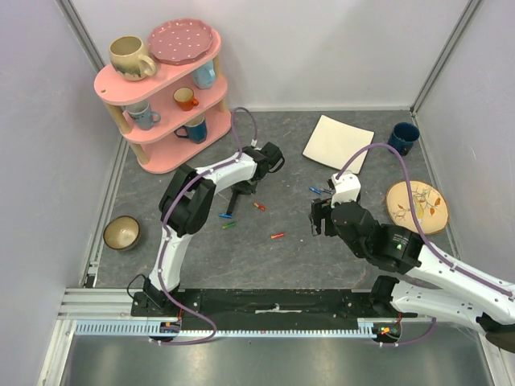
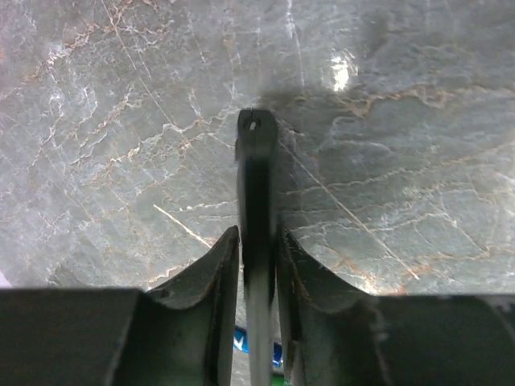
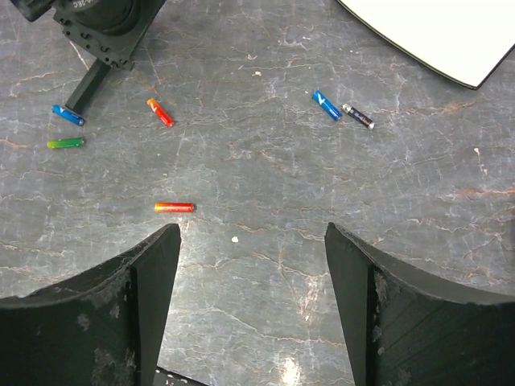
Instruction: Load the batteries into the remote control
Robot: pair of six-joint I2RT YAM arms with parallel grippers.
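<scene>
step: remote control (image 2: 257,173) gripped, no battery picked up yet; looks like the early, fetch-first-battery stage
left claw (image 2: 257,241): clenched on the remote control, bar seen edge-on between the jaws, far end poking out past the tips toward the table (image 2: 121,121)
remote end: reaches down just beside blue battery (image 3: 67,115); touching the table or not, cannot tell
battery recess: not visible in any view, open or covered unknown
right claw (image 3: 251,257): released, jaws wide, nothing between them
closest to right claw: orange battery (image 3: 175,207), lying flat just ahead of its left jaw
further ahead-left: red-orange battery (image 3: 160,112), green battery (image 3: 65,143)
ahead-right: second blue battery (image 3: 326,105) with black battery (image 3: 358,117) just beside it
next move, best guess: shift right claw slightly left over the orange battery, turn the jaws to straddle its thin body, come down low, pinch
risk: tiny round cylinder, likely to roll or skid out if the jaws close off-centre
</scene>
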